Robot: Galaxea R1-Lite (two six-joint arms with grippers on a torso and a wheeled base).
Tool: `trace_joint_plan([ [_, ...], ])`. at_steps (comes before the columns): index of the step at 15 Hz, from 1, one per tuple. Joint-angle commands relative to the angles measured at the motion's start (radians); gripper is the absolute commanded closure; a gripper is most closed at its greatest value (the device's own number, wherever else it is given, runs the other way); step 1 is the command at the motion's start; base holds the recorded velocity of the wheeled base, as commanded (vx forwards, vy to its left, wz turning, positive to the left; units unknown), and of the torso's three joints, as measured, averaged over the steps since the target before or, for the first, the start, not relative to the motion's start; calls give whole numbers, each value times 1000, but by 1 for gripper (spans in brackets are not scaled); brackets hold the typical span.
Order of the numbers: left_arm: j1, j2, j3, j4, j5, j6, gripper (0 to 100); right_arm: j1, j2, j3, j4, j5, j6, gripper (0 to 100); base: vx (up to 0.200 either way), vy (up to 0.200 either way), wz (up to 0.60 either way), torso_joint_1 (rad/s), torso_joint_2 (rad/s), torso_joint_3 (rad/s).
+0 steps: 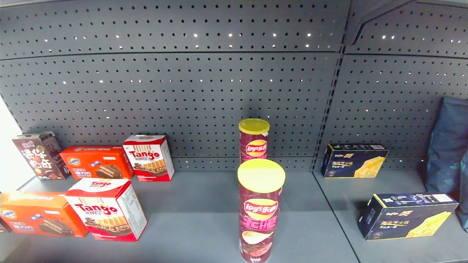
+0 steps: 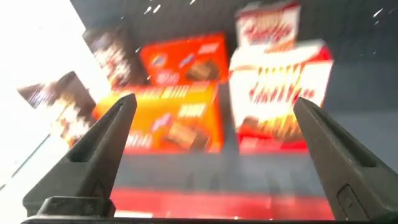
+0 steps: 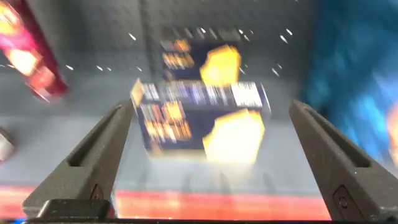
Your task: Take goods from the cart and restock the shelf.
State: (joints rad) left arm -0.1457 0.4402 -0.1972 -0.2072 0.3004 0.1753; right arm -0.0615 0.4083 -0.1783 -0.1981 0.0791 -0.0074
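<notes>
Left tool [image 2: 214,102] spread wide, empty, touching nothing; faces front orange box [image 2: 168,121] and front wafer box [image 2: 280,93] on shelf [image 1: 197,204]. Right tool [image 3: 211,107] equally wide, empty, facing front dark blue box [image 3: 199,118]. Front chip can [image 1: 260,212] upright mid-shelf, rear chip can [image 1: 253,140] behind it.

Grey shelf [image 1: 204,204] with pegboard back [image 1: 182,91]; a seam [image 1: 334,215] splits it right of centre.

Left section, far row, left to right: brown box [image 1: 39,155], far orange box [image 1: 97,162], far wafer box [image 1: 150,157]. Near row: near orange box [image 1: 38,213] just beside near wafer box [image 1: 108,209].

Centre: far can [image 1: 253,140] and near can [image 1: 260,210], upright, yellow-lidded, one behind the other.

Right section: far blue box [image 1: 354,160] and near blue box [image 1: 406,215], apart. At the right edge stands a blue pack [image 1: 448,146], possibly a soft bag.
</notes>
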Motion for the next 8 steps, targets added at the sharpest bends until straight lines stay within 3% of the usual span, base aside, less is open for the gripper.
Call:
trace_joint_plan([
  [1,21,-322,28,232,25,9,0,-67,-316,132,129,-13,0,0,0,0,0,0,0,0],
  [3,21,-354,27,266,31,19,0,-69,-313,178,77,-101,6,0,0,0,0,0,0,0],
  [5,21,-354,39,264,28,21,0,-69,-312,178,147,-154,15,0,0,0,0,0,0,0],
  [8,21,-354,116,184,28,23,0,-67,-312,178,204,-76,14,0,0,0,0,0,0,0],
])
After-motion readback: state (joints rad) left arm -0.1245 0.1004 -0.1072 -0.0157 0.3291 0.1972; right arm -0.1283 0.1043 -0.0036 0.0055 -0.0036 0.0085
